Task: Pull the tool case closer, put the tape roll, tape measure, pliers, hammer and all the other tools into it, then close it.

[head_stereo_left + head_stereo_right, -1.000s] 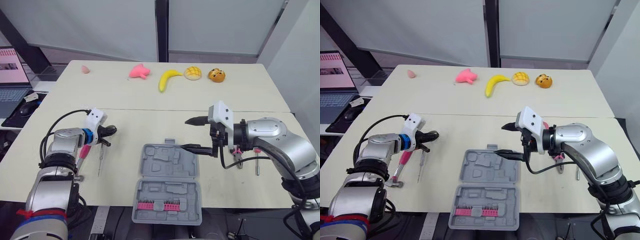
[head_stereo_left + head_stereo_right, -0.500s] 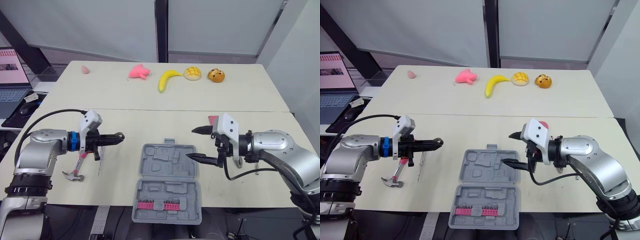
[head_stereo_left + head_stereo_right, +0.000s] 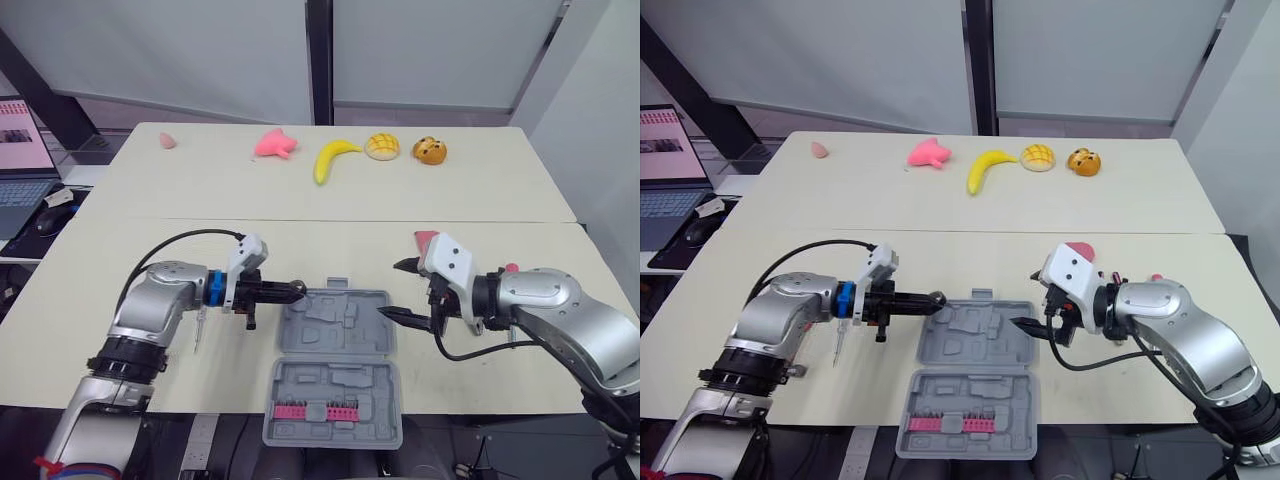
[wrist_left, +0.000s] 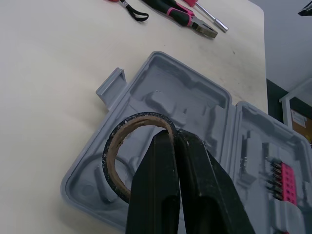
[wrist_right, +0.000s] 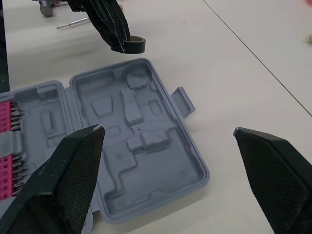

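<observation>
Left end effector (image 4: 175,137) pinching tape roll (image 5: 134,45), hovering it above open tool case (image 3: 335,340); right end effector (image 3: 393,288) gaping wide alongside. Stowing barely beginning; pliers (image 4: 180,12) waiting on table (image 3: 300,200).

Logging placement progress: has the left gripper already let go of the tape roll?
No, the left gripper is shut on the rim of the tape roll, holding it over the open tool case.
</observation>
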Controlling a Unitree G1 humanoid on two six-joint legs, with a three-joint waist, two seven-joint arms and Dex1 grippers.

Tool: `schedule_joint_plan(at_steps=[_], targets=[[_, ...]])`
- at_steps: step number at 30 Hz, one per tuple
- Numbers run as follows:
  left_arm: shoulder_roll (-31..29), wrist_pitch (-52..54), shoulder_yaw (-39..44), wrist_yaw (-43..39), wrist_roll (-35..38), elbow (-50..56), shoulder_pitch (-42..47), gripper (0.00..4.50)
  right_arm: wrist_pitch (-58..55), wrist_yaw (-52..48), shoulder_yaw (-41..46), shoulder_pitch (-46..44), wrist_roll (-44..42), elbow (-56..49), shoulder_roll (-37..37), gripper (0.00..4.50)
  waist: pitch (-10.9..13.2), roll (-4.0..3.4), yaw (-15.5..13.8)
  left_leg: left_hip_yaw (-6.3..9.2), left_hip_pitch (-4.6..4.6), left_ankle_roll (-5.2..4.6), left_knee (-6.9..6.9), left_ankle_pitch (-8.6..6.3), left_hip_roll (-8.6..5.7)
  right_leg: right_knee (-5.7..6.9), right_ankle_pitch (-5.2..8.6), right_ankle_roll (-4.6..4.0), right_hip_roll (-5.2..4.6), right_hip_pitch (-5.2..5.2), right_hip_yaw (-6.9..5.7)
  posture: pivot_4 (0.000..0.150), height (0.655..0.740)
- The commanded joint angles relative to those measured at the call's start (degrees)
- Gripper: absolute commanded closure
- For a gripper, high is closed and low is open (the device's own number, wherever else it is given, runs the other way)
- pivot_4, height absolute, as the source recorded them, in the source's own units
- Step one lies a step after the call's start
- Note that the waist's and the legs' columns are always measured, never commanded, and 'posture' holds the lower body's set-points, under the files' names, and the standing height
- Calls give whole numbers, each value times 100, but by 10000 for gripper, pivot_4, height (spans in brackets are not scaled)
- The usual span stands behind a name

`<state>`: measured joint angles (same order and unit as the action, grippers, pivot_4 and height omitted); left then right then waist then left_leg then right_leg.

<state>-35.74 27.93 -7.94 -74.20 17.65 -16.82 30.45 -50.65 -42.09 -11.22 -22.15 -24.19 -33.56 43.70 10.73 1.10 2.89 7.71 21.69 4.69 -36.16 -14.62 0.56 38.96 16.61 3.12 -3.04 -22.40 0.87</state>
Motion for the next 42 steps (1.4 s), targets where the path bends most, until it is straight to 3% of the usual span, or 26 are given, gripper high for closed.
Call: schedule_joint_plan(at_steps=[1,15,37,42], targets=[[78,-315,-49,-4,-115,-213,106,44687,28,62,7,17,30,-133,-44,0,0,0,3,0,0,0,0,0,0,0,0,0,0,0,0,1500,7369],[391,-845,-197,87,-595,-1014,228,44687,40,117,11,55,76,-130,-103,0,0,0,0,1,1,0,-2,0,0,0,0,0,0,1,0,1500,7369],[550,-971,-169,293,-960,-1326,317,44687,-134,163,31,-47,34,-193,-129,0,0,0,-1,2,0,0,-3,0,-1,1,0,0,0,1,-1,1500,7369],[366,-875,-64,176,-874,-971,268,31888,-166,195,75,-31,6,-224,-130,0,0,0,4,2,0,0,-3,0,-1,1,0,0,0,1,-1,1500,7369]])
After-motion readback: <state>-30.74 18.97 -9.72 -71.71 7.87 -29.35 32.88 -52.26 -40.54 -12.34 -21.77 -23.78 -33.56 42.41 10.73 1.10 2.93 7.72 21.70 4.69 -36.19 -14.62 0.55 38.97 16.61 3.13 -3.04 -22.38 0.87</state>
